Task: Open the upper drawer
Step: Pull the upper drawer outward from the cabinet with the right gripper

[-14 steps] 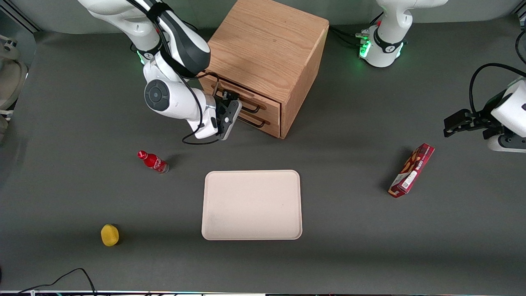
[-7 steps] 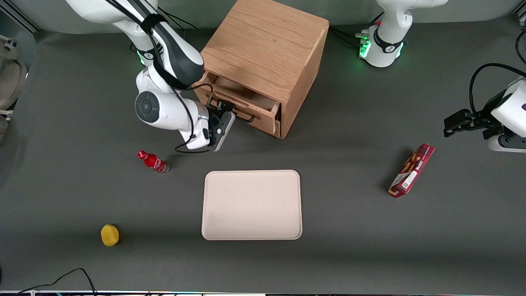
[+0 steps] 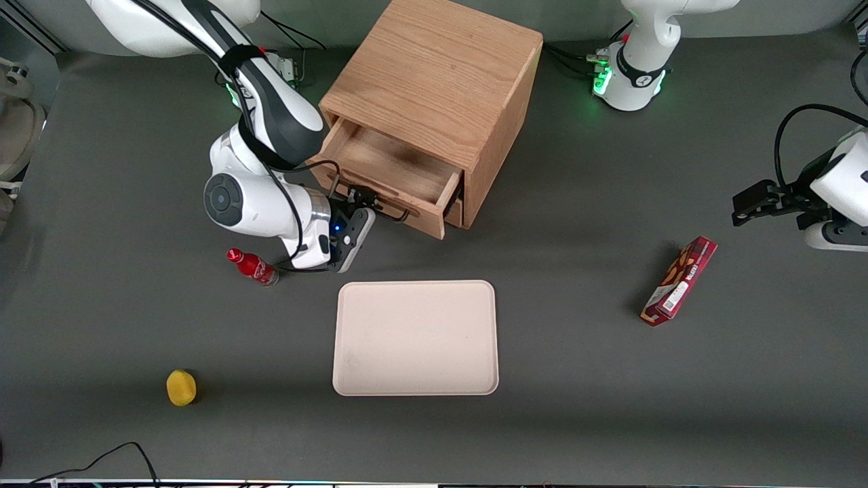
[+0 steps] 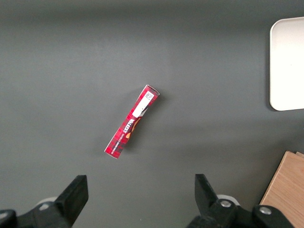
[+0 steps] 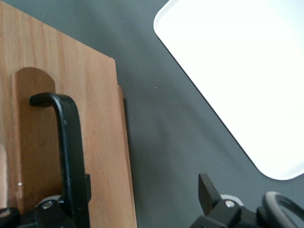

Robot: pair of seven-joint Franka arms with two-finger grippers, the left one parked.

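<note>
The wide, shallow light-oak upper drawer stands well out of the boxy oak cabinet, bare wooden floor showing. The right arm's black gripper sits at the drawer's front, one finger beside the thin black wire handle; it is wide open, not clamping the bar. The drawer is probably rigid and light on its runners, and that stiff bar is the only sensible hold, though slim and likely slippery.
</note>
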